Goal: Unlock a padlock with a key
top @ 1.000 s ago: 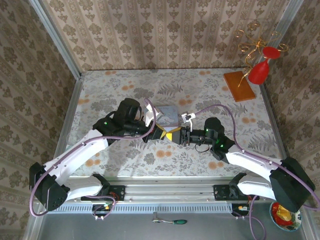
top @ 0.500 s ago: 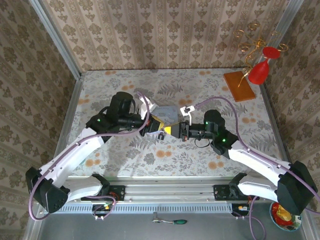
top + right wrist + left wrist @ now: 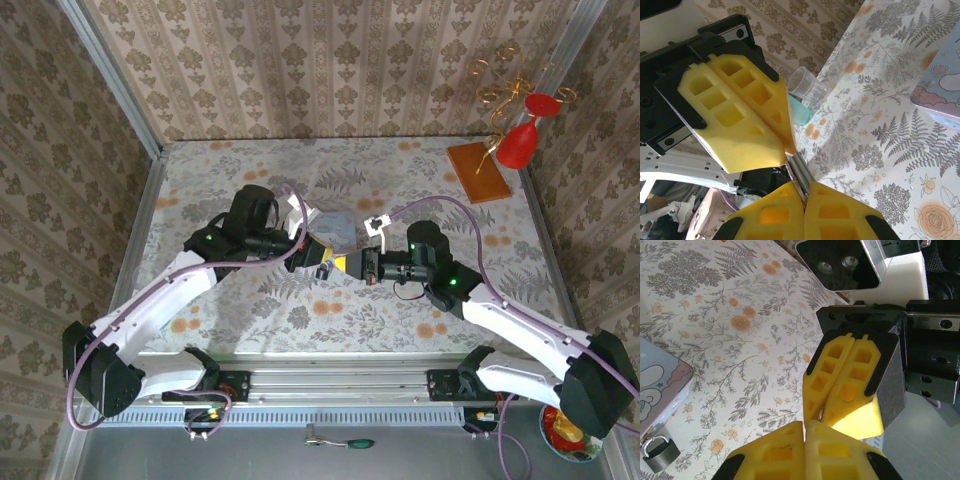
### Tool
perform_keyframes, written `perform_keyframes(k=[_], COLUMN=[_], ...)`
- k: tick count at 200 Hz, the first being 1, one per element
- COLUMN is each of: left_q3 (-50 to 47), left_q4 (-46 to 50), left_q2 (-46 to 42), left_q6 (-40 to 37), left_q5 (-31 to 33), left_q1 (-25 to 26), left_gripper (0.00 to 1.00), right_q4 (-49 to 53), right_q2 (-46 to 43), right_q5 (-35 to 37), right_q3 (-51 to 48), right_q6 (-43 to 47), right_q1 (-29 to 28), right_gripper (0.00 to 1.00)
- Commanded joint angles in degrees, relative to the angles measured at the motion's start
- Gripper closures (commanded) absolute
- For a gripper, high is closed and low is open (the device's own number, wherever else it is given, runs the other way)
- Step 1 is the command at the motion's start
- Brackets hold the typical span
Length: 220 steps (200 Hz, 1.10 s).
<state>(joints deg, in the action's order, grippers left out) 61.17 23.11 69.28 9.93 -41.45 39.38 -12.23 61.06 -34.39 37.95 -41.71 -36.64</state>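
Observation:
My two grippers meet tip to tip above the middle of the table, left gripper (image 3: 328, 266) and right gripper (image 3: 353, 268). A thin metal key (image 3: 796, 177) runs between them. In the right wrist view it comes out of the shut left gripper (image 3: 788, 151) and enters my shut right gripper (image 3: 804, 194). In the left wrist view a glint of the key (image 3: 821, 412) shows inside the right gripper's tips, just beyond my shut left gripper (image 3: 805, 427). The small dark padlock (image 3: 660, 452) hangs at the pale blue tin box (image 3: 660, 385), on the table below and to the left.
The tin box (image 3: 335, 228) lies just behind the grippers. A brown board (image 3: 478, 171) and a red ornament (image 3: 522, 135) stand at the back right. A clear cup (image 3: 807, 90) shows in the right wrist view. A green-handled tool (image 3: 350, 443) lies in front of the arm bases.
The right gripper's jaws have closed around the key's end. Both arms shifted slightly while their tips stayed together mid-table.

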Motion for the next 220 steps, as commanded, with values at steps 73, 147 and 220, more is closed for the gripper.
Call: perform_keyframes(k=[73,147,220], left_q3=[-1.67,-15.73,-19.89], left_q4=[-2.17,-11.61,-14.95], left_q2=[-1.70,-9.76,1.27], left_q6=[1.29,13.09,17.61], left_q5=[4.27,24.01,41.96], left_q1=[-2.10,-4.35,8.46], left_gripper=[0.77,0.45,0.40], right_q4=[-1.03,2.31,-2.13], right_q2=[0.03,-0.75,0.02], right_q5=[3.21,14.80,20.98], right_q3=[-0.51,-2.96,-10.12], right_q6=[0.03,-0.53,-5.32], right_q1=[-0.18,-0.42,-2.11], right_gripper=[1.00,1.00,1.00])
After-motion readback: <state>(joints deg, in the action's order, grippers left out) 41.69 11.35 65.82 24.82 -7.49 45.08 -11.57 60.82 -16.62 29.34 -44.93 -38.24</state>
